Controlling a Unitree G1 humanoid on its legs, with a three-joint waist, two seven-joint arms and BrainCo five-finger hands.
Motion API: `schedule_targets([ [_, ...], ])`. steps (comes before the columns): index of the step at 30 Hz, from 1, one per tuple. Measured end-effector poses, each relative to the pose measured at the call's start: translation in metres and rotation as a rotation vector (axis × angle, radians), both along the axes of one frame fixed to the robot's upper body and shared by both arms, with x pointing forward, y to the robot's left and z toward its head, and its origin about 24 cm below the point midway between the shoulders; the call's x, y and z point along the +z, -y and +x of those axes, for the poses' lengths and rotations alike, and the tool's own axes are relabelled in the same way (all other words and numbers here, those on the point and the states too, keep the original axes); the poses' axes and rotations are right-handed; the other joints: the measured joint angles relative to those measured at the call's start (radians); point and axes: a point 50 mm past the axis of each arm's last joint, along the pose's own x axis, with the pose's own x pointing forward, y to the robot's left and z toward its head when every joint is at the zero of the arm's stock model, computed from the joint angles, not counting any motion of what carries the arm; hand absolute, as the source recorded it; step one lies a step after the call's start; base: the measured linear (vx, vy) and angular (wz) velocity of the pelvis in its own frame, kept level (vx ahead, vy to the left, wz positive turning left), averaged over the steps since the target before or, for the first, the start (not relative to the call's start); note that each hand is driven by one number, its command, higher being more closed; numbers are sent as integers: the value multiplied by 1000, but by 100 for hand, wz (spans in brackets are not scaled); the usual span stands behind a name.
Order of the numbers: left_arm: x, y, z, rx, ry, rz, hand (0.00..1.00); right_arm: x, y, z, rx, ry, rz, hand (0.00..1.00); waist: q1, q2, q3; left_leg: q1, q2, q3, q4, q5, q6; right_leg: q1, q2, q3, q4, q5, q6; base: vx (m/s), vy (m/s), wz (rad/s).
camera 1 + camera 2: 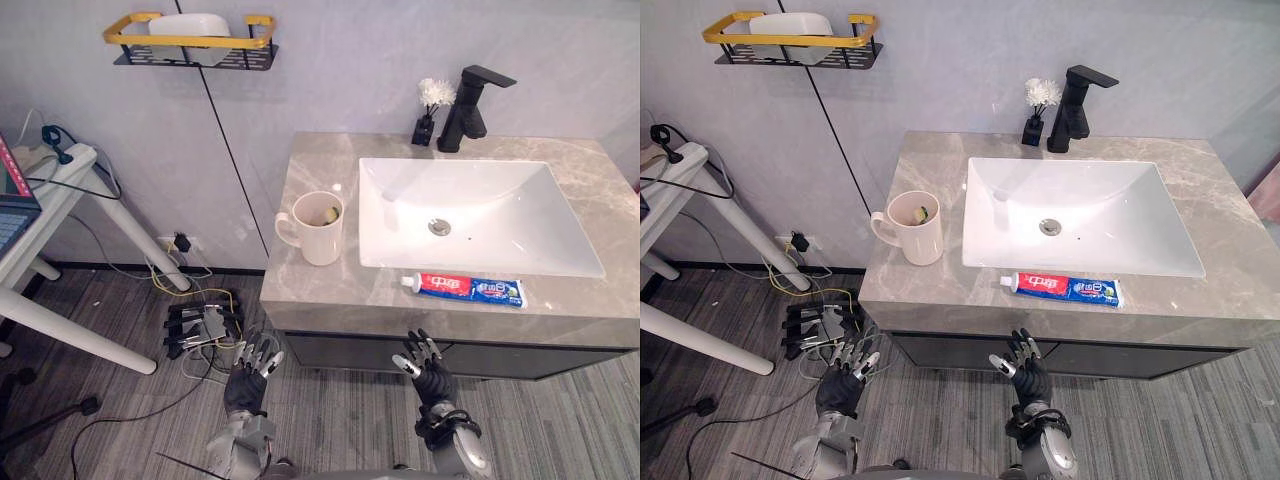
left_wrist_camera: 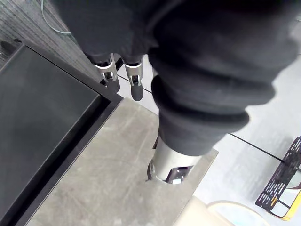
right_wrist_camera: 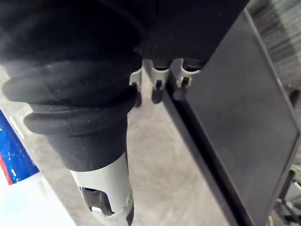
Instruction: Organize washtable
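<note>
A red, white and blue toothpaste tube [image 1: 465, 288] lies along the front edge of the grey stone washtable [image 1: 320, 290], just before the white sink [image 1: 470, 215]. A cream mug [image 1: 318, 228] with something small inside stands left of the sink. My left hand [image 1: 245, 385] and right hand [image 1: 435, 382] hang below the counter's front edge, both open with fingers spread and holding nothing. In the left wrist view the fingers [image 2: 134, 80] are straight above the counter and the mug's rim [image 2: 235, 212] shows. The right wrist view has straight fingers [image 3: 157, 80] and the tube [image 3: 14, 160].
A black faucet [image 1: 470, 105] and a small black vase with white flowers [image 1: 430, 110] stand at the counter's back. A black and yellow wall shelf [image 1: 195, 45] holds a white item. A white desk [image 1: 50, 230] stands at the left, with cables and a power strip [image 1: 200, 325] on the floor.
</note>
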Motion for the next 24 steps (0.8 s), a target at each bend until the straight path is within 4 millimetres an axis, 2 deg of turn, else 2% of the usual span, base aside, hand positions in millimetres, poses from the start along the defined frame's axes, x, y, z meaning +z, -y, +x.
schedule_targets([
  [6,1,-4,2,11,7,8,0,1,1,2,-3,7,-2,0,5,-6,5,-23,7,-7,13,-2,3,0,-1,-16,-2,0,0,-1,-3,6],
  [9,7,-21,13,66,39,54,0,1,11,5,-52,5,-18,0,41,-30,21,-66,33,-12,78,-27,-2,-18,6,-30,-4,7,9,-4,-9,3],
  [10,12,-31,19,105,58,74,0,2,21,6,-97,3,-27,0,55,-42,31,-92,43,-18,108,-36,-2,-28,12,-39,-4,9,10,-53,-14,6],
  [11,15,-38,23,143,70,89,0,1,30,9,-144,0,-34,0,57,-50,38,-112,51,-25,126,-41,-5,-37,18,-52,-4,14,9,-98,-40,4],
  [13,25,-64,31,253,97,146,0,7,82,11,-399,9,-78,0,61,-69,64,-169,78,-27,186,-63,-4,-63,45,-80,-27,53,5,-120,-44,-13],
  [14,29,-71,34,278,109,162,0,12,110,3,-544,15,-108,0,67,-73,69,-192,91,-21,212,-75,-6,-77,55,-91,-40,72,6,-88,-19,-27],
  [15,31,-74,36,294,113,171,0,15,124,-5,-620,16,-125,0,74,-75,70,-201,99,-13,224,-81,-4,-85,60,-93,-45,80,-1,-93,-14,-45],
  [16,34,-80,38,315,124,186,0,26,156,-24,-802,34,-179,0,80,-83,82,-210,109,3,245,-95,-6,-91,66,-107,-61,93,-3,-62,-4,-39],
  [18,35,-81,40,309,125,194,0,43,180,-40,-923,70,-250,0,74,-84,92,-213,113,11,258,-110,-4,-91,64,-109,-68,97,-6,-45,26,-31],
  [19,33,-79,41,301,120,191,0,59,196,-51,-994,116,-316,0,60,-84,94,-216,121,20,272,-120,-5,-94,63,-109,-70,101,-7,-24,59,-21],
  [22,32,-73,50,259,129,185,0,82,209,-58,-1051,180,-413,0,49,-90,96,-220,122,26,274,-124,-6,-104,63,-109,-70,103,-10,-4,31,-12],
  [24,29,-63,56,211,130,179,0,96,218,-55,-1078,227,-462,0,48,-92,97,-227,119,26,274,-124,-6,-114,62,-110,-70,104,-12,3,10,-2],
])
